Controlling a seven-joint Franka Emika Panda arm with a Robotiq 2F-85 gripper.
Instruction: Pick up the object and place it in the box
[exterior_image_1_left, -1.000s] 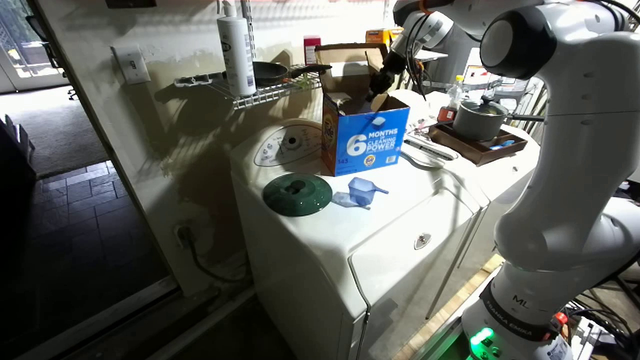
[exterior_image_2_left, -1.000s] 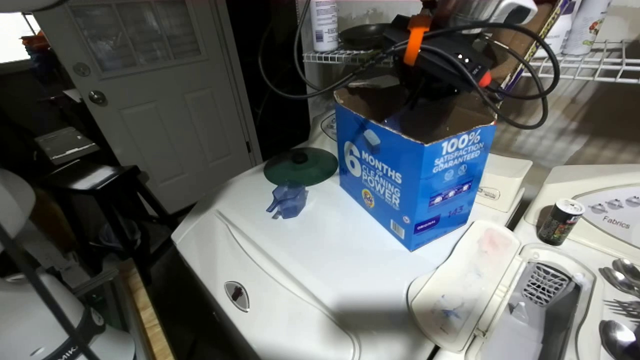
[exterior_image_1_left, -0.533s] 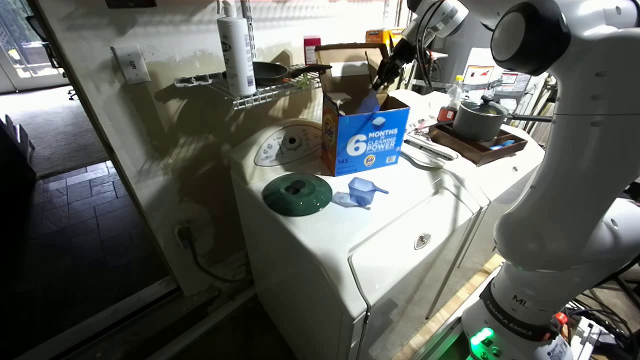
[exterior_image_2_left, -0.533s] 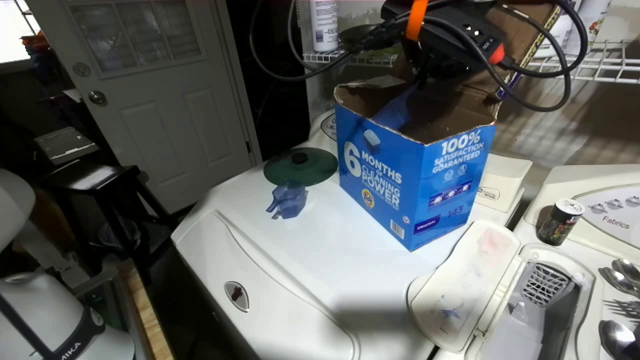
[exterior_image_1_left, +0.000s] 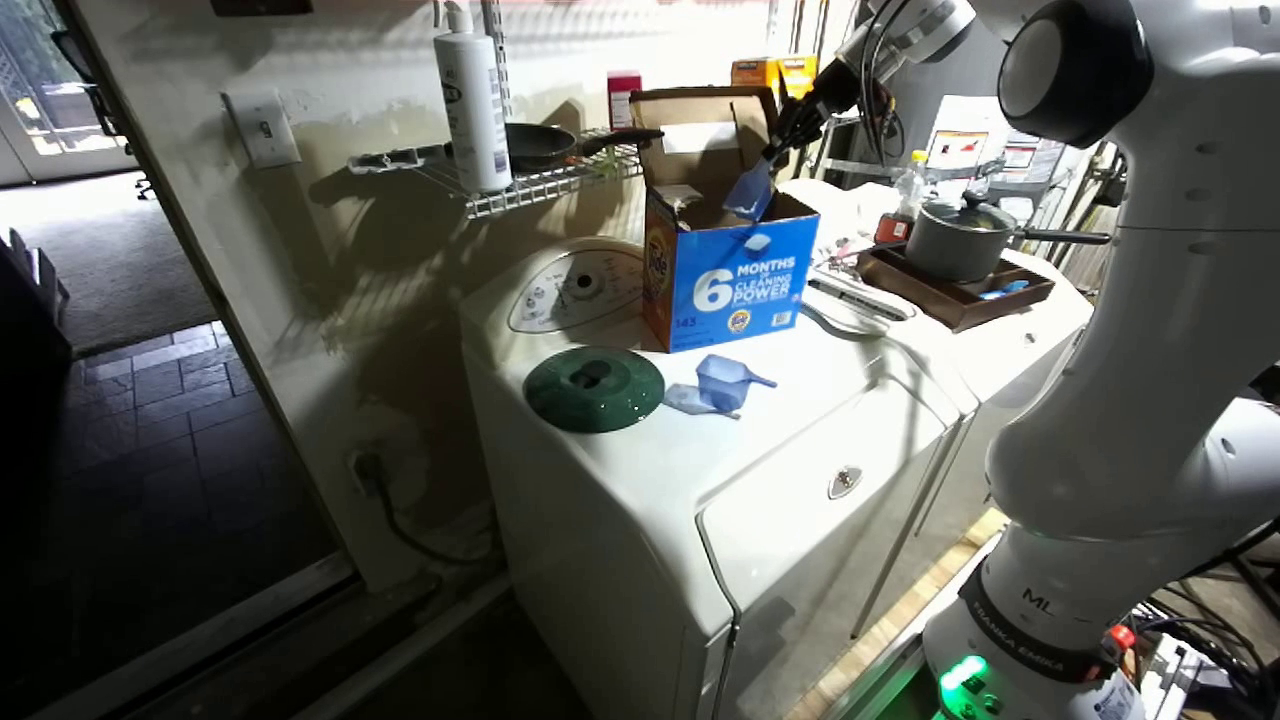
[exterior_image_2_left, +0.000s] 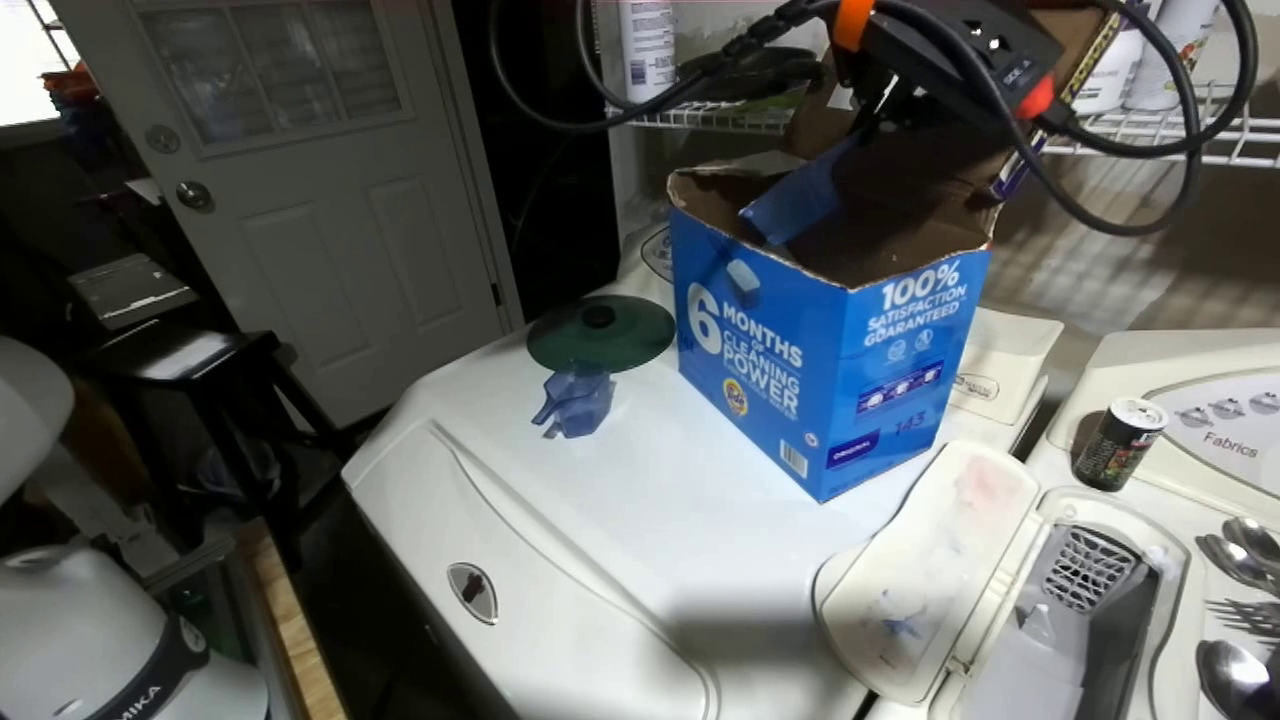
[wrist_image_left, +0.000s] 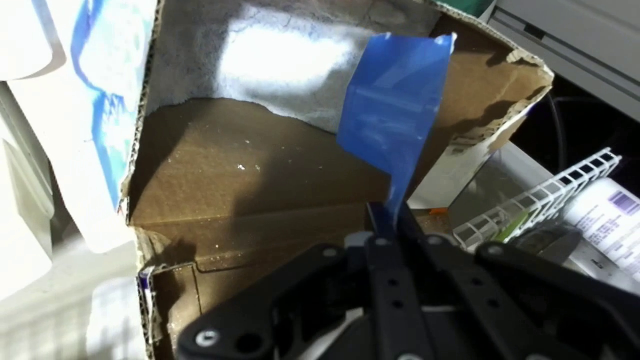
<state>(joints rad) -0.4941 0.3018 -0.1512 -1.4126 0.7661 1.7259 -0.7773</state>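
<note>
A translucent blue scoop (wrist_image_left: 395, 95) hangs by its thin handle from my gripper (wrist_image_left: 391, 212), whose jaws are shut on that handle. The brown cardboard box (wrist_image_left: 260, 160), its blue side panel (exterior_image_1_left: 745, 285) marked with a big 6, lies beneath the scoop with its top flaps raised. In both exterior views the held scoop (exterior_image_1_left: 750, 190) (exterior_image_2_left: 800, 200) is tilted at the box mouth; whether its lower end dips under the rim I cannot tell. Another blue scoop (exterior_image_1_left: 722, 380) (exterior_image_2_left: 578, 400) sits on the white washer top in front of the box.
Beside the box is a green lid (exterior_image_1_left: 595, 388). A pot (exterior_image_1_left: 960, 240) stands in a brown tray (exterior_image_1_left: 950, 310). Behind, a wire shelf (exterior_image_1_left: 540, 185) carries a white bottle (exterior_image_1_left: 472, 110) and a pan. An opened cream dispenser (exterior_image_2_left: 940, 570) and a can (exterior_image_2_left: 1120, 443) lie past the box.
My gripper has risen out of the box, moving up and rightward in both exterior views. The scoop it holds, mostly hidden inside before, has come up into sight. The other scoop has stayed put.
</note>
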